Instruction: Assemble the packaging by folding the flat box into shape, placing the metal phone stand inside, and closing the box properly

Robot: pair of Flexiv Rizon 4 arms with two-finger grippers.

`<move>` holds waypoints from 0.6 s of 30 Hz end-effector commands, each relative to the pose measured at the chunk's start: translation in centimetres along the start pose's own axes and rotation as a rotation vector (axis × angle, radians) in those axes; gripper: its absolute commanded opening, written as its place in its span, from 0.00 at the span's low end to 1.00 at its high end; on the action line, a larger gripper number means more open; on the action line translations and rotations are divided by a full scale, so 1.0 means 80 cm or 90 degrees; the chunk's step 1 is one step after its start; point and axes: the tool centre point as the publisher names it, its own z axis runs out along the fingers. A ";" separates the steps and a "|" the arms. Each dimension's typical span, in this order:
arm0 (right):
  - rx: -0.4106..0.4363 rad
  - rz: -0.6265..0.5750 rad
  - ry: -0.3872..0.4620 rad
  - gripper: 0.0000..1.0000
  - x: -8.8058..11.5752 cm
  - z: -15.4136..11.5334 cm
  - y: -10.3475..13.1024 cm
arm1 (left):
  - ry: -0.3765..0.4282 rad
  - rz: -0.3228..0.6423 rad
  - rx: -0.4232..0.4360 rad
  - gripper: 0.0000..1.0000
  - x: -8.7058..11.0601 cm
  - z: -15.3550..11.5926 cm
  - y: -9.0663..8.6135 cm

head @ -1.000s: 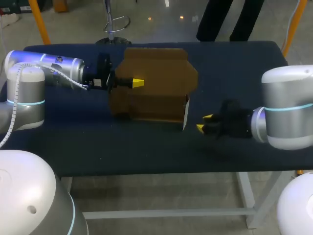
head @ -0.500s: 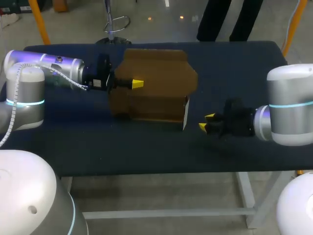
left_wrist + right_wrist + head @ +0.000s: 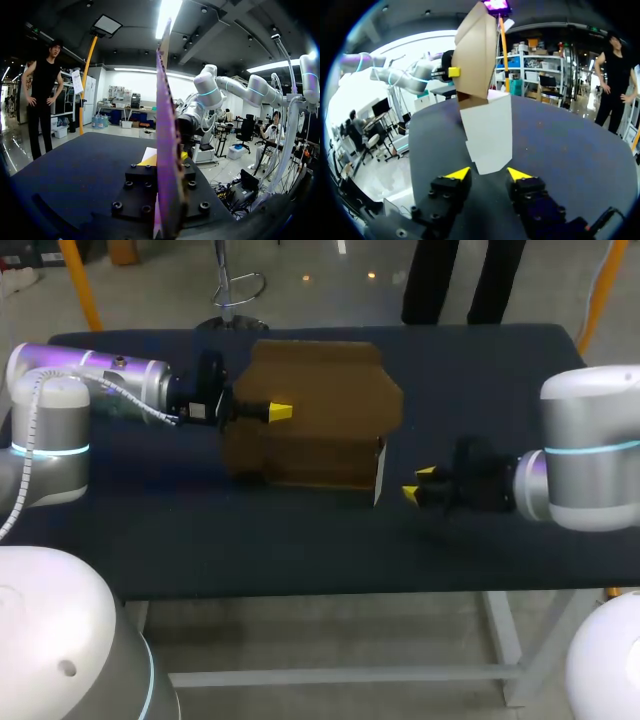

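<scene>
Between clamped left jaws, box (image 3: 167,165) edge-on, right jaws wide facing its white flap (image 3: 487,132)

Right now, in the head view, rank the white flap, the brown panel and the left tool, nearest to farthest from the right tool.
1. white flap, just ahead of the right tool.
2. brown panel, standing mid-table.
3. left tool, clamped on the panel's far side.

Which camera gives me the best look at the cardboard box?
Head view: the whole box shows from above. Left wrist sees only one panel edge-on; right wrist sees its near end and white flap.
</scene>
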 end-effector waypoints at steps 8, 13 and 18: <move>-0.031 -0.004 0.007 0.49 -0.017 0.022 0.010 | 0.002 0.000 0.000 0.00 -0.002 -0.003 0.007; -0.046 -0.009 0.015 0.50 -0.021 0.035 0.017 | 0.002 0.000 0.000 0.00 -0.002 -0.003 0.007; -0.054 -0.025 0.024 0.50 -0.023 0.047 0.025 | 0.002 0.000 0.000 0.00 -0.002 -0.003 0.007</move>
